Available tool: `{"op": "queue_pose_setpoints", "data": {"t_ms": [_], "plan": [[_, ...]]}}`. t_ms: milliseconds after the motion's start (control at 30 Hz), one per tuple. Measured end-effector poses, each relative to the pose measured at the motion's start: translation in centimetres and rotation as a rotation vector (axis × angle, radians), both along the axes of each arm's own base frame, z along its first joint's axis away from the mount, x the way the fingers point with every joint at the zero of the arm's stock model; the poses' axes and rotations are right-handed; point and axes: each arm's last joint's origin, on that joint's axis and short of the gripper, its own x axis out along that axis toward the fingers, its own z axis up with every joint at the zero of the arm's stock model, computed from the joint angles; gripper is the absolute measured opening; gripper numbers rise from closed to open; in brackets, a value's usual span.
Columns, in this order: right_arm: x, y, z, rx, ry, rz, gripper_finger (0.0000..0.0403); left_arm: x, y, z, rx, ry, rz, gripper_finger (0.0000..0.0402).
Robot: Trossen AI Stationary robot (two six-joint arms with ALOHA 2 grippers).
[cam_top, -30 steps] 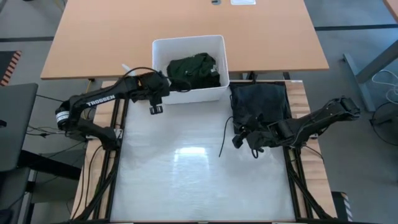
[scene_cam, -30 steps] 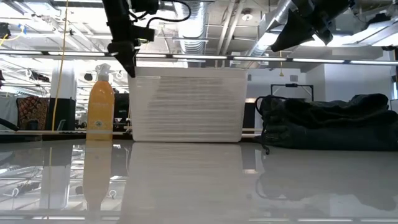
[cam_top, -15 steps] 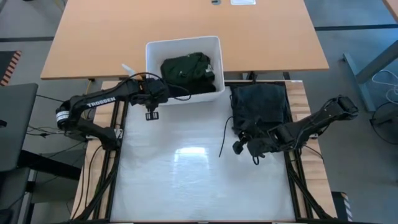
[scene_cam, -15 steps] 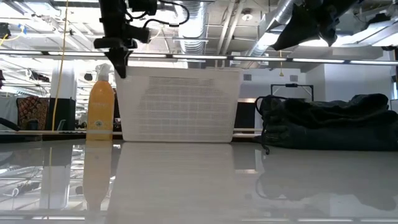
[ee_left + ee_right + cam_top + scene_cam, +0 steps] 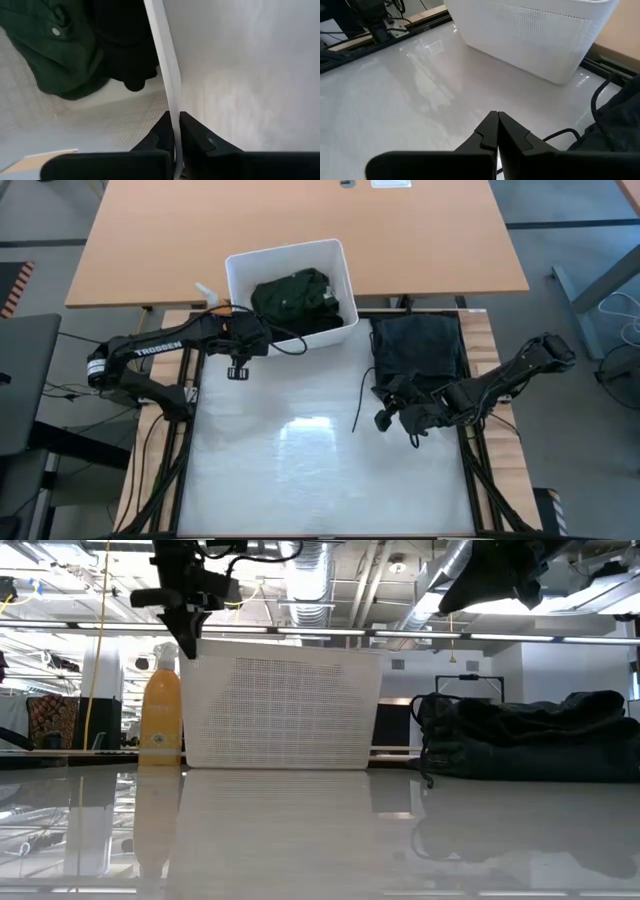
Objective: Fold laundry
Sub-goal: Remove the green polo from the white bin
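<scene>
A white plastic bin (image 5: 232, 288) stands at the table's far edge, left of centre, with a dark green buttoned shirt (image 5: 292, 295) and other dark laundry inside. My left gripper (image 5: 174, 131) is shut on the bin's rim at its near left corner (image 5: 247, 343). A folded dark garment (image 5: 418, 350) lies flat at the far right, its black cord (image 5: 358, 405) trailing onto the table. My right gripper (image 5: 496, 116) hangs shut above the table just near of that garment, holding nothing. My left gripper pinches the bin's thin wall at its rim (image 5: 171, 107), close to the near left corner. One finger (image 5: 161, 134) is inside the bin, the other (image 5: 194, 135) outside. The fingers come steeply from above. The bin's bottom rests on the table.
An orange spray bottle (image 5: 162, 720) stands just left of the bin. A wooden desk (image 5: 300, 220) adjoins the table's far edge. The glossy white tabletop (image 5: 320, 470) lies bare between the arms and toward the near edge.
My left gripper has moved toward the table's left edge, taking the bin's near left corner with it. The bin has slid left along the table and turned a little, so its left end now sits nearer than its right end.
</scene>
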Motion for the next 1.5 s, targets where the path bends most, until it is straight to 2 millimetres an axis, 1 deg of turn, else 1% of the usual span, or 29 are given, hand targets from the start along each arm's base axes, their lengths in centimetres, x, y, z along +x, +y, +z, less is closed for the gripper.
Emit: {"op": "queue_pose_setpoints", "data": {"t_ms": [333, 500, 867, 1200, 1267, 1367, 1500], "plan": [[0.3, -0.1, 0.3, 0.019, -0.045, -0.008, 0.0029, -1.3, -0.6, 1.1, 0.003, -0.005, -0.101, 0.0001], [0.5, 0.0, 0.6, 0.027, -0.074, -0.006, 0.0029, -1.4, -0.3, 1.1, 0.000, -0.007, -0.072, 0.0008], [0.5, 0.0, 0.6, 0.030, -0.080, -0.006, 0.0029, -1.0, 0.0, 1.2, 0.008, -0.097, 0.051, 0.0091], [0.5, 0.0, 0.5, 0.024, -0.071, -0.005, 0.0029, -1.1, -0.5, 1.4, -0.024, -0.116, 0.075, 0.0162], [0.5, 0.0, 0.5, 0.022, -0.067, -0.004, 0.0029, -1.0, -0.7, 2.1, -0.114, -0.157, 0.045, 0.0174], [0.5, 0.0, 0.5, 0.022, -0.067, -0.003, 0.0029, -0.7, -1.2, 4.3, -0.234, -0.274, -0.005, 0.0187], [0.5, 0.0, 0.5, 0.006, -0.057, 0.005, 0.0029, -0.8, -1.6, 8.2, -0.198, -0.404, -0.069, 0.0192]]}}
